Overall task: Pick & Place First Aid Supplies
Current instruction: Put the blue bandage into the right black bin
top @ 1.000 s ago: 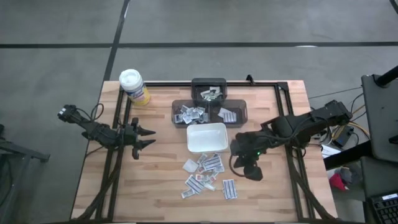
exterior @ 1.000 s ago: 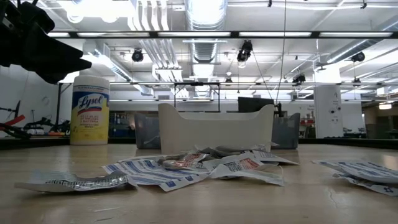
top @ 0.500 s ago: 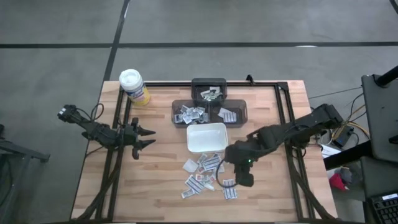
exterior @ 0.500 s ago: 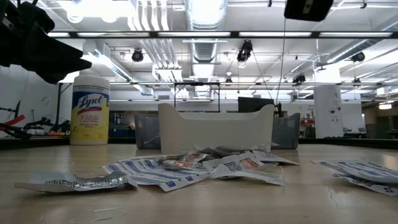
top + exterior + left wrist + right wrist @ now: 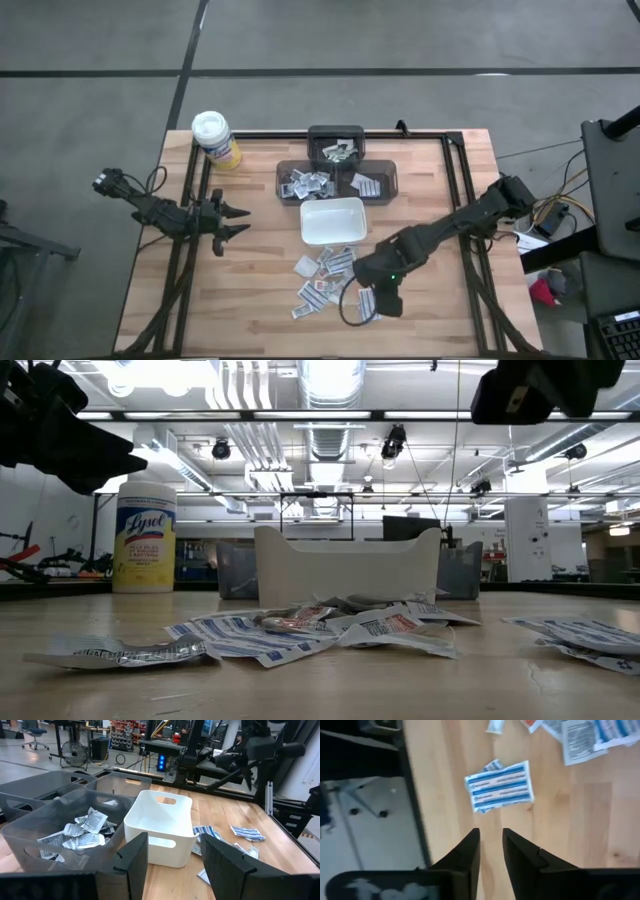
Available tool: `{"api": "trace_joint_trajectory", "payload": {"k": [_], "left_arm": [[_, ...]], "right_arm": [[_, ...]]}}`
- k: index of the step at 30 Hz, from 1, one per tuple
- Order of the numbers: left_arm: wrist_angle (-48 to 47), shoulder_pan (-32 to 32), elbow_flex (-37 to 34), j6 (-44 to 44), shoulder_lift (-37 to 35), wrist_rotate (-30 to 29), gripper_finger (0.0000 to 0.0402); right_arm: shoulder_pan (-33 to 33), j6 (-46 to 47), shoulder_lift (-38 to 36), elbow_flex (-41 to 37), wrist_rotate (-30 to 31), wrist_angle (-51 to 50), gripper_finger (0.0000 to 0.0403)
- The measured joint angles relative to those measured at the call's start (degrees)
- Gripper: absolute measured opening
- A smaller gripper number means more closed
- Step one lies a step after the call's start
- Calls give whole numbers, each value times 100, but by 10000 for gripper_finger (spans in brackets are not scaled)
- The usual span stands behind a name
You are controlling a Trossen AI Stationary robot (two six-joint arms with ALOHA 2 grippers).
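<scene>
Bare wood near the table edge (image 5: 417, 820) surrounds blue-striped packets (image 5: 500, 786) beneath the narrowly parted right tool (image 5: 490, 851).

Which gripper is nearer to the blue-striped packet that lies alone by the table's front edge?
The right. The right gripper hangs well above the blue-striped packet, which lies ahead of its fingers. The left gripper waits far away, beyond the white dish.

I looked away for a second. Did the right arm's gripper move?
Yes. In the high view the right gripper has swung from beside the white dish toward the table's near edge, over the loose packets.
</scene>
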Motion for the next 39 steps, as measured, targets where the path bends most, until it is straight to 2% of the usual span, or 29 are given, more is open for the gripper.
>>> {"api": "trace_joint_trajectory", "payload": {"k": [3, 16, 19, 28, 39], "left_arm": [[0, 1, -1, 0, -1, 1, 177], [0, -3, -1, 1, 3, 1, 177], [0, -3, -1, 0, 3, 0, 177], [-2, -3, -1, 1, 6, 1, 177], [-2, -3, -1, 2, 6, 0, 177]], "right_arm": [[65, 8, 134, 0, 244, 28, 93], [129, -210, 893, -4, 454, 291, 153], [126, -324, 1066, -9, 686, 293, 155], [158, -364, 1559, -17, 690, 304, 155], [160, -353, 1522, -28, 970, 300, 162]]}}
